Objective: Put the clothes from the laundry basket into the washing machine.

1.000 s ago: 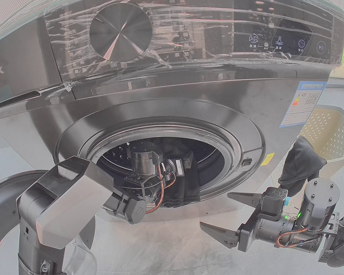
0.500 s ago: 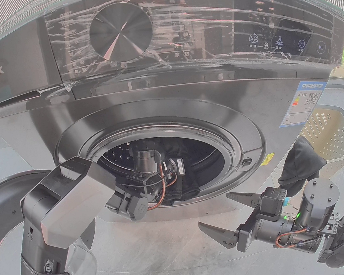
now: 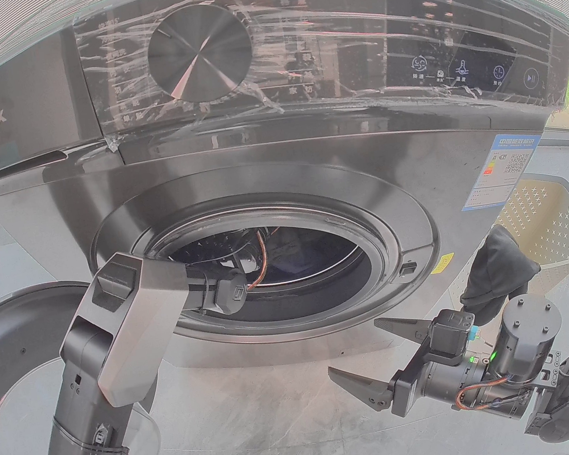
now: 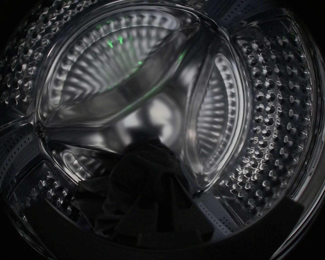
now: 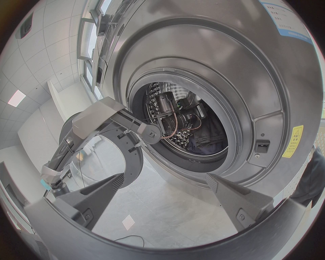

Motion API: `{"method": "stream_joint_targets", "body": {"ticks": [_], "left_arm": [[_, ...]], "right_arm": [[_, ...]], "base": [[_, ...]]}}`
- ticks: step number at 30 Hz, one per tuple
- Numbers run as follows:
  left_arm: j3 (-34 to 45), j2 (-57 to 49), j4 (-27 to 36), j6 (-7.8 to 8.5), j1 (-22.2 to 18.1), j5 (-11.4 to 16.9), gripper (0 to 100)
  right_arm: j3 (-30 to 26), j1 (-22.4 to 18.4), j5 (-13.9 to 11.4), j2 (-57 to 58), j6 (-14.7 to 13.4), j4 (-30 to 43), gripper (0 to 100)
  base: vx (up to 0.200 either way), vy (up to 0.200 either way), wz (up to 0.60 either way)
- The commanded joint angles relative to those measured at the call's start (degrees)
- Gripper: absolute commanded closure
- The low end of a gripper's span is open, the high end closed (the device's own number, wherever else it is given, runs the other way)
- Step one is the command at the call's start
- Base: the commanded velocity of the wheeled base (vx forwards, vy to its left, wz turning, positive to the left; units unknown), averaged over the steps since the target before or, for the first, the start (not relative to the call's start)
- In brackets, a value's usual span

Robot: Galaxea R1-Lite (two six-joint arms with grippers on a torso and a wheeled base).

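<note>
The washing machine [image 3: 428, 173] stands with its round door [image 3: 11, 340] swung open to the left. The left arm [image 3: 131, 319] passes through the opening, and the left gripper [image 5: 203, 115] sits deep inside the perforated drum [image 4: 271, 101]. It is nearly closed. A dark garment [image 4: 142, 189] is held between that gripper's jaws. The right gripper [image 3: 355, 347] hangs outside the machine, low over the grey floor [image 3: 267, 418]. It is near the right of the opening, its two pointed jaws spread wide with nothing between them. To the far right, beside the machine, stands the pale laundry basket [image 3: 550, 219]. A second dark garment [image 3: 498, 270] is draped over its near rim, just beyond the right arm's wrist and well apart from both grippers.
</note>
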State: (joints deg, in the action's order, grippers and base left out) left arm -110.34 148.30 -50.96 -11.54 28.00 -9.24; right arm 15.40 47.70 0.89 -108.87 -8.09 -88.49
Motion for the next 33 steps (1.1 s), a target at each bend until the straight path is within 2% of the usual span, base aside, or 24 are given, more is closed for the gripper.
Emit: {"method": "stream_joint_targets", "body": {"ticks": [1, 33], "left_arm": [[-4.25, 4.28, -0.28, -0.23, -1.02, -0.78, 100], [-4.25, 2.79, -0.28, -0.14, -1.11, -0.87, 100]], "right_arm": [[-0.02, 0.02, -0.01, 0.07, 0.01, -0.01, 0], [-0.1, 0.02, -0.01, -0.11, 0.01, -0.01, 0]], "base": [[0.0, 0.0, 0.0], [0.0, 0.0, 0.0]]}}
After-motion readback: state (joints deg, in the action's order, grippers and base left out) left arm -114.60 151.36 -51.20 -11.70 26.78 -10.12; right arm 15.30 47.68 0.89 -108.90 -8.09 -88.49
